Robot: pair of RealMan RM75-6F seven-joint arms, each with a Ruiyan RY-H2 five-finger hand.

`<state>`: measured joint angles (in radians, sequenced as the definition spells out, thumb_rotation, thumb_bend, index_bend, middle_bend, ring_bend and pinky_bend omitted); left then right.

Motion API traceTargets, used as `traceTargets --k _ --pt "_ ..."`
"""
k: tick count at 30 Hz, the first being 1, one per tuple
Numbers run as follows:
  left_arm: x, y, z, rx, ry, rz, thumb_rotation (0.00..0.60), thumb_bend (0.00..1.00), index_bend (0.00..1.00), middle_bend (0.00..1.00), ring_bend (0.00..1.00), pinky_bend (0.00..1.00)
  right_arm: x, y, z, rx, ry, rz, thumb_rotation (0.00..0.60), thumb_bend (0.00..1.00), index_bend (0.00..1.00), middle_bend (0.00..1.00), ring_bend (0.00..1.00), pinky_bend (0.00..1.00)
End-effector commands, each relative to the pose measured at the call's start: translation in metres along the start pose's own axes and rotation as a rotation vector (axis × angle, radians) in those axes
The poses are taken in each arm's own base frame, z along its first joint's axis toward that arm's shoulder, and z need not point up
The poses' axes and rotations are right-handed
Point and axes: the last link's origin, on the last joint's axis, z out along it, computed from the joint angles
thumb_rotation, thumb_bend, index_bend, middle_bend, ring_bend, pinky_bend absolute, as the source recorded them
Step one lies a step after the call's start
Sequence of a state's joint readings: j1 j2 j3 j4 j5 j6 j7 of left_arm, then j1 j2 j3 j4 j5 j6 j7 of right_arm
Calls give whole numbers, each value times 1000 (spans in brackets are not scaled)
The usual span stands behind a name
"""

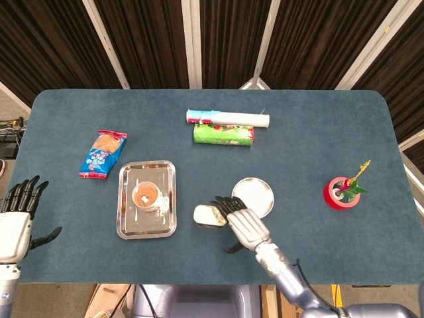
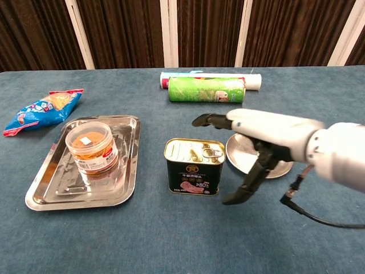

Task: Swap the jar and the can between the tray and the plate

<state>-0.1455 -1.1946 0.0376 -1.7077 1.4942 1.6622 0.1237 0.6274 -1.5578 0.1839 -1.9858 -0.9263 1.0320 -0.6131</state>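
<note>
A clear jar point(image 1: 147, 197) point(image 2: 92, 148) of brown food stands in the steel tray point(image 1: 168, 222) point(image 2: 54, 194) at the left. The dark rectangular can point(image 1: 205, 214) point(image 2: 193, 166) stands on the cloth between the tray and the round steel plate point(image 1: 258, 192) point(image 2: 245, 159). My right hand point(image 1: 240, 225) point(image 2: 259, 131) hovers open just right of the can, fingers spread over the can's top and the plate's near edge, holding nothing. My left hand point(image 1: 16, 223) is open at the table's front left edge, away from everything; the chest view does not show it.
A green chip tube point(image 1: 223, 134) point(image 2: 207, 89) and a white roll point(image 1: 228, 118) point(image 2: 254, 80) lie at the back middle. A blue snack bag point(image 1: 103, 153) point(image 2: 41, 109) lies behind the tray. A red tape roll with a small plant point(image 1: 342, 191) sits at the right.
</note>
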Motion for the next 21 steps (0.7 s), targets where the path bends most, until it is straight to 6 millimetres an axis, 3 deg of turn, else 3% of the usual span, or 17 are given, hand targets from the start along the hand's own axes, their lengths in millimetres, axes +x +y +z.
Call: traceTargets --k 1,9,14,21 --pt "1 -2 1 6 -6 -2 600 20 115 0 0 25 -2 -4 14 -19 21 -19 600 0 34 96 71 0" --pt "4 -7 2 26 4 -15 600 36 120 0 0 25 -10 -2 34 -64 36 -46 600 0 202 229 188 0" --pt "4 -8 3 34 0 -25 600 36 148 0 0 25 -14 0 40 -77 60 -42 600 0 446 409 352 0" --pt "4 -8 3 39 2 -36 600 39 164 0 0 25 -19 -2 50 -74 145 -30 600 51 604 528 473 30"
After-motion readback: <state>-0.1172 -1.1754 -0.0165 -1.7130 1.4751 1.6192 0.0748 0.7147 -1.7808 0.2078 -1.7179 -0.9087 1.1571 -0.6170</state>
